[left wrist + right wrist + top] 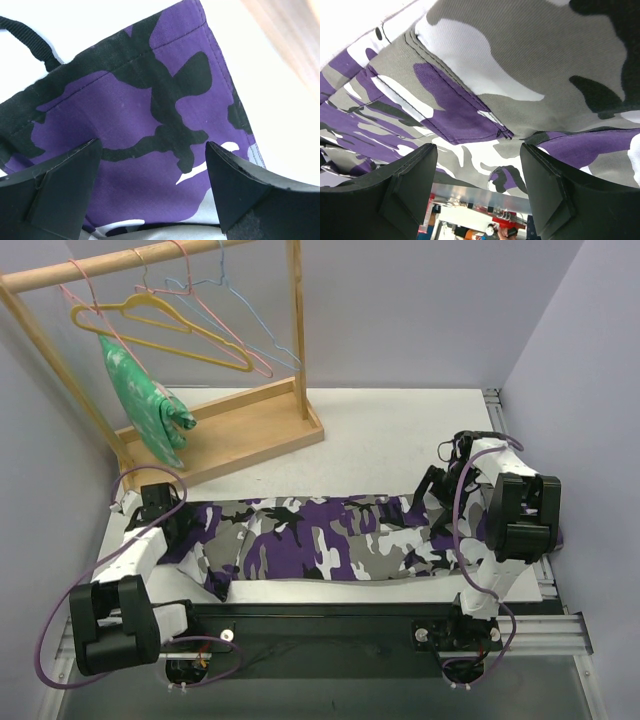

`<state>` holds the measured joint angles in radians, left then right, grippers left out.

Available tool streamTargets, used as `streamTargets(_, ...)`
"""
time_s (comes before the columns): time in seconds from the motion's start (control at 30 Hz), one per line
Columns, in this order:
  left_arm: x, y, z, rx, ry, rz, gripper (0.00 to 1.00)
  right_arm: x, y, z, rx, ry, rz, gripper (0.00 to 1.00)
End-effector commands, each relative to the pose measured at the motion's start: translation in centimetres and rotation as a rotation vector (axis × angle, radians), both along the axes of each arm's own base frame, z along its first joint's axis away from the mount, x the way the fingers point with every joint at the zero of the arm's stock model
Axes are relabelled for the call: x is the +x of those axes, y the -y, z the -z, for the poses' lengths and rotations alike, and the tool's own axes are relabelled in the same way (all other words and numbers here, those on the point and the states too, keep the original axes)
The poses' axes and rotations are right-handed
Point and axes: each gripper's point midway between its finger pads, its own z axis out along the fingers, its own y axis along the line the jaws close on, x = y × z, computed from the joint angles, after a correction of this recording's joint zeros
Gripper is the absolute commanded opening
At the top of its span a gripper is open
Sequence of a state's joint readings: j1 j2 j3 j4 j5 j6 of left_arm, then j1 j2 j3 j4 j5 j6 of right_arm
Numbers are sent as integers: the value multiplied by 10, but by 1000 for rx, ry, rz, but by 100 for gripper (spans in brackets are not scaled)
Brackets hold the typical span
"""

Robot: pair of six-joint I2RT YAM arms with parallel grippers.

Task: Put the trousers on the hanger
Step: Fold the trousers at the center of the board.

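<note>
Two arms flank one long garment spread across the white table (pixel 400 430).

At the far left a wooden rack (pixel 100 270) stands on its tray base. The hanger (pixel 175 338), thin and yellow, hangs from the rack's top rod among other wire hangers, with nothing on it. A green-and-white garment (pixel 150 405) droops below it.

In front of the rack, the left gripper (pixel 165 502) sits over the left end of the trousers (pixel 320 540). In the left wrist view its fingers are spread wide, one on each side of a purple-and-black patch of the trousers (pixel 150 100). Nothing is pinched in the left gripper (pixel 152 145). A black cord (pixel 30 37) runs off the cloth's upper edge.

The trousers lie lengthwise along the near part of the table, flat and a little rumpled, well apart from the hanger.

At the right end the right gripper (pixel 437 485) is at the cloth's edge. In the right wrist view its fingers also stand apart. Camouflage cloth (pixel 520 60) with a stitched purple pocket flap (pixel 455 105) fills the view beyond the right gripper (pixel 477 147). A metal rail (pixel 480 197) shows through the gap between the fingers, and no cloth is gripped.
</note>
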<state>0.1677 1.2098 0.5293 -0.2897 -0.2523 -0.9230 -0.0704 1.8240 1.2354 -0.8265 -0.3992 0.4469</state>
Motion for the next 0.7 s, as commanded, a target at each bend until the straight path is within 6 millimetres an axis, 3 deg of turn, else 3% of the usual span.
streamTargets(0.0, -23, 1, 2, 4, -68, 10, 96, -7, -2, -4, 0, -43, -14, 68)
streamTargets(0.13, -5, -2, -40, 80, -12, 114, 96, -2, -2, -3, 3, -36, -21, 68)
streamTargets(0.17, 4, -4, -62, 127, 25, 161, 96, -1, -1, -3, 3, -34, -23, 68)
streamTargets(0.23, 6, -4, -78, 169, 33, 211, 96, 3, -2, -2, 6, -34, -24, 68)
streamTargets(0.27, 12, -1, -97, 212, 60, 280, 96, 4, -2, -2, 8, -30, -25, 68)
streamTargets(0.33, 15, 7, -109, 267, 55, 398, 96, 7, -3, 0, 14, -28, -25, 68)
streamTargets(0.4, 24, 38, -120, 270, 86, 559, 95, 8, -3, 2, 20, -30, -25, 68)
streamTargets(0.5, 20, 88, -121, 261, 71, 807, 94, 10, -5, 3, 31, -27, -32, 68)
streamTargets(0.6, -2, 123, -112, 219, -1, 991, 93, 10, -5, 3, 34, -26, -39, 68)
streamTargets(0.67, -13, 136, -108, 207, -58, 1034, 93, 9, -5, 4, 35, -26, -39, 68)
